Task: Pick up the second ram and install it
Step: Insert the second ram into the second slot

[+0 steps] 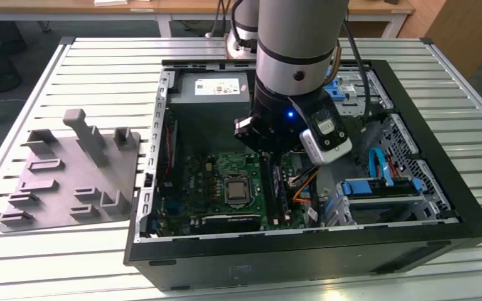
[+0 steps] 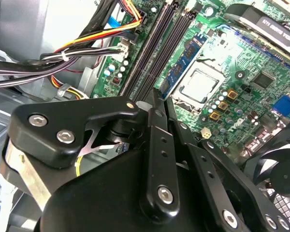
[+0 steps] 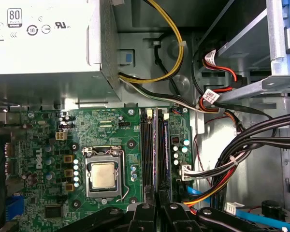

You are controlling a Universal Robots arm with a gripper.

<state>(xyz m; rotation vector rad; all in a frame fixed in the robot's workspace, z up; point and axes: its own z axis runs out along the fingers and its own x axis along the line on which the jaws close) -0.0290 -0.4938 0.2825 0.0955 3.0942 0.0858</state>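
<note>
Second ram (image 3: pixel 162 150) sits right under my fingers (image 3: pixel 144 212), a thin dark stick with bluish chips lying lengthwise along the black memory slots (image 3: pixel 146 150) of the motherboard (image 3: pixel 48 145). In the first wrist view its near end runs into the narrow gap between the fingers, which are drawn close together on either side of it, so I read them as gripping it. I cannot tell whether the stick is pressed home in its slot or just above it. In the second wrist view the same stick (image 2: pixel 183 63) shows as a blue-edged strip beyond the black fingers (image 2: pixel 157 145), parallel to the slots and between them and the processor socket (image 2: pixel 203 87). Just past the slots on the other side a bundle of black, yellow and red cables (image 3: pixel 251 145) crosses the case wall. Farther along the board is the grey power supply (image 3: pixel 43 38). From the exterior view, the arm (image 1: pixel 295 56) reaches straight down into the open computer case (image 1: pixel 308 263), which lies on the slatted white worktop (image 1: pixel 98 63). A grey moulded holder plate (image 1: pixel 65 182) lies beside the case, at the exterior view's left.
</note>
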